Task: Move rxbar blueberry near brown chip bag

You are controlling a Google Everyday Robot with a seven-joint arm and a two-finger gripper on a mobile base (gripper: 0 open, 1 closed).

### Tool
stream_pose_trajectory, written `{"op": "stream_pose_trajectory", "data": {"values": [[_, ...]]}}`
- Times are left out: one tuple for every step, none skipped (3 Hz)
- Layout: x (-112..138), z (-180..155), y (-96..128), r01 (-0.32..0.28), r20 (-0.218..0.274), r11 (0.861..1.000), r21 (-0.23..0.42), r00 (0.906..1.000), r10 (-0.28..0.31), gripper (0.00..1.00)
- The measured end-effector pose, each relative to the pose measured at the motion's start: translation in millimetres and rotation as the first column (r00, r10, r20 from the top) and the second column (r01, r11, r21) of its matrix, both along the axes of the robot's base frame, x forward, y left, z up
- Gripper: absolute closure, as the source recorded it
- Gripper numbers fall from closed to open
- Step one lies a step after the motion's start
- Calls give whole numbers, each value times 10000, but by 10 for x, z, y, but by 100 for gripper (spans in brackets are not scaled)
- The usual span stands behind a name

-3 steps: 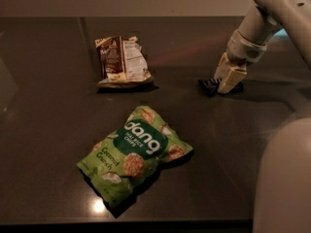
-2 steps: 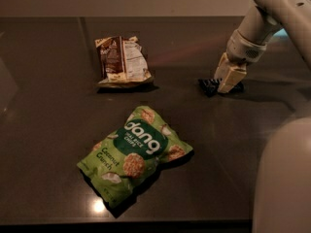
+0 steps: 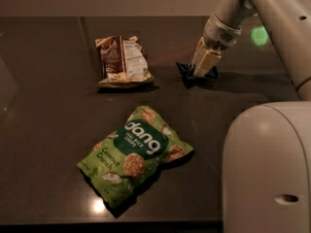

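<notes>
**One bar pinched, right of the brown bag**

Widest of all, the dark counter (image 3: 43, 130) carries everything. The robot's pale base (image 3: 267, 169) fills the lower right, and its arm (image 3: 272, 8) reaches in from the top right. A green "dang" bag (image 3: 136, 152) lies near the front. The brown chip bag (image 3: 122, 62) sits further back, label panel up. Right of it, apart, the gripper (image 3: 203, 68) points down, jaws drawn close and pinching the rxbar blueberry (image 3: 186, 73), which sits low at the counter between the brown bag and the arm.
</notes>
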State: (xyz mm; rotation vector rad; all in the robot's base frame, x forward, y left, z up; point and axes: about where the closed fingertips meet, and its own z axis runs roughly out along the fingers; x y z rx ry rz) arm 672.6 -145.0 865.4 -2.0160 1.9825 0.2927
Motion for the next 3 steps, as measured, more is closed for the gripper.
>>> {"op": "stream_pose_trajectory", "data": {"values": [[174,54,313,1,65,9989,460,10000,-4,100],[272,79,578,-106,59,9960,886,9999,101,100],[321,65,714,-105,-30,9942,1074,9999,109,84]]}}
